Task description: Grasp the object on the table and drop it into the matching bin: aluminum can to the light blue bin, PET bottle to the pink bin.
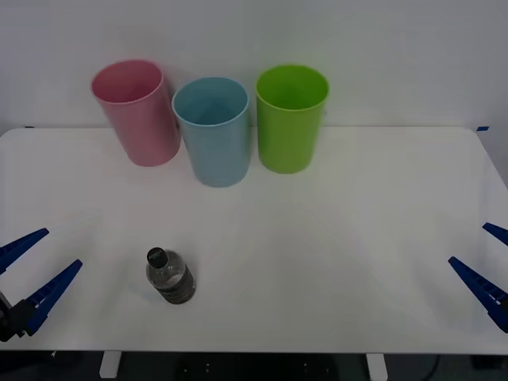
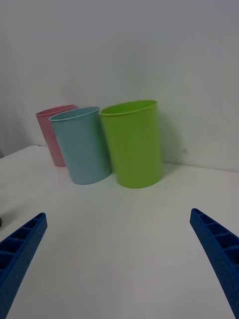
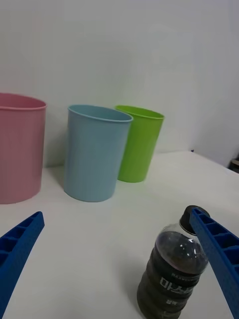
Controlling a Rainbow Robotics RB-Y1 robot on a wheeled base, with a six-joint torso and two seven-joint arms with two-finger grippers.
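A small PET bottle [image 1: 170, 278] with a black cap stands upright on the white tabletop [image 1: 333, 238], near its front edge and left of centre. At the far edge three bins stand in a row: the pink bin [image 1: 136, 112] on the left, the light blue bin [image 1: 213, 131] beside it, and a lime green bin [image 1: 291, 118] on the right. The left tool [image 1: 30, 270] hangs at the tabletop's left front corner, fingers spread, just left of the bottle. The right tool [image 1: 484, 266] waits at the right edge, also spread.
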